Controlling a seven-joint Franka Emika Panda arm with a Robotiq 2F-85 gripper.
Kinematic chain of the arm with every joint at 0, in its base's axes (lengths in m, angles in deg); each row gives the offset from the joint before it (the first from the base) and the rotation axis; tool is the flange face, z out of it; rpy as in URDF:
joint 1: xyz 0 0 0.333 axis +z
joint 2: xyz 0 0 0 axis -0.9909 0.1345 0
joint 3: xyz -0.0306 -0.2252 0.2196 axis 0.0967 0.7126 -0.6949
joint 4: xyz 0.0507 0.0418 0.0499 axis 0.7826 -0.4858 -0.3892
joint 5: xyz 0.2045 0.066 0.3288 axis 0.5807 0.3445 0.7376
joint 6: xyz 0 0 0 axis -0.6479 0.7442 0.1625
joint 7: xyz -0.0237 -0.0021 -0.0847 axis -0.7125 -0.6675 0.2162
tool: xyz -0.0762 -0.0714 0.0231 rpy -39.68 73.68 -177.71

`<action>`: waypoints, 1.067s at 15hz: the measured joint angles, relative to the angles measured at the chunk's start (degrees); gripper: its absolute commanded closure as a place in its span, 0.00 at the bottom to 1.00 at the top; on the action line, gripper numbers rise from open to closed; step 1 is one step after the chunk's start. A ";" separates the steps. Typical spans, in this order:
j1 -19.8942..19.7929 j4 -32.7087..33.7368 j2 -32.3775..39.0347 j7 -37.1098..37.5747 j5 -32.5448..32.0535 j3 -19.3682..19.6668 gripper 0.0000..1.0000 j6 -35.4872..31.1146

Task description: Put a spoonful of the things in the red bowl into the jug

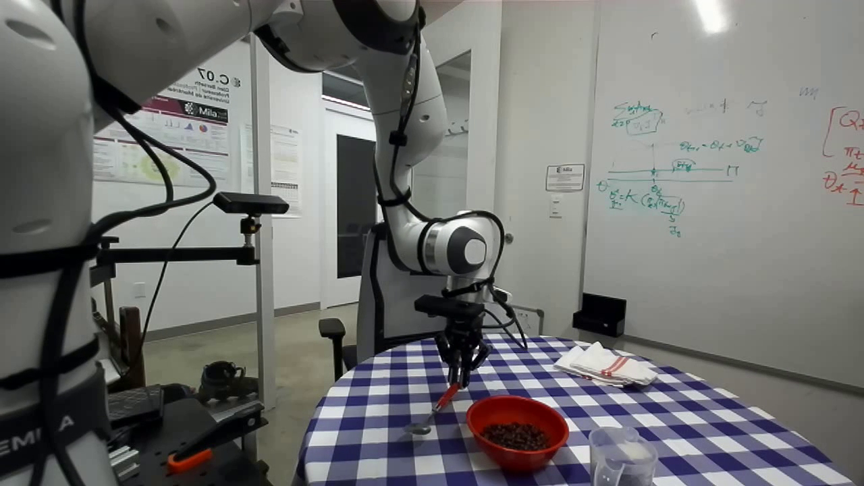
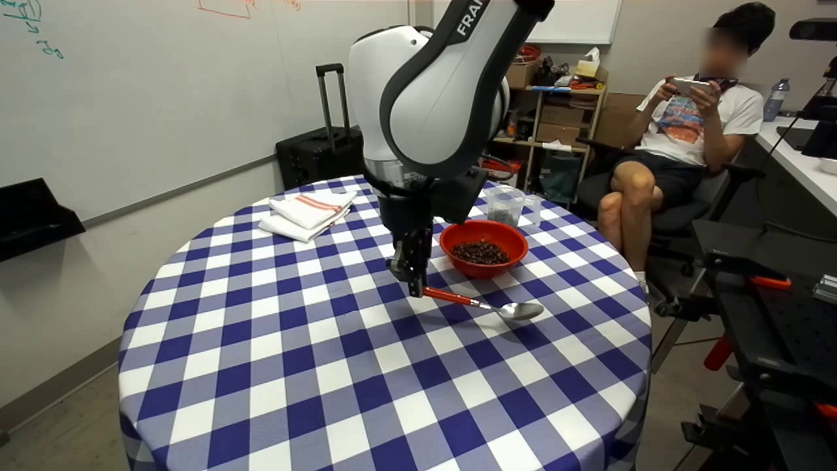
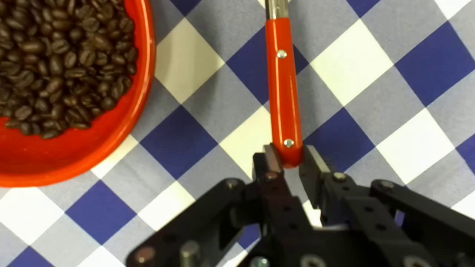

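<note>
One spoon point(image 2: 474, 302), hndl point(image 3: 283, 89) in tool point(image 3: 289, 157), is nr red bowl point(image 1: 518, 461).

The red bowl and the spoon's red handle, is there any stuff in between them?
Just bare checked tablecloth: in the wrist view, that is all that shows between the red bowl and the spoon's red handle.

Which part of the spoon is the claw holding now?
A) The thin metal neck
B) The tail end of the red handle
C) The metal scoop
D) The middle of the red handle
B: the wrist view shows the claw closed on the tail end of the red handle, with the metal neck at the far end from it.
</note>
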 measured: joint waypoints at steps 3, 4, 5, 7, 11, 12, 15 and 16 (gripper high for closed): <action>0.87 -0.01 -1.81 -2.58 -1.22 -0.88 0.95 1.32; 1.09 0.00 -2.52 -3.49 -1.50 -1.20 0.95 1.66; 1.25 0.00 -3.28 -4.37 -1.69 -1.49 0.95 2.05; 1.42 0.00 -5.01 -6.16 -1.96 -1.94 0.95 2.89; 0.93 -0.10 -8.60 -11.66 -2.19 -2.69 0.95 4.27; 0.57 -0.20 -9.49 -13.25 -2.19 -2.90 0.95 4.31; -0.56 -0.92 -12.16 -17.66 -2.20 -3.08 0.95 4.34; -1.10 -1.23 -13.01 -19.25 -2.20 -3.18 0.95 4.34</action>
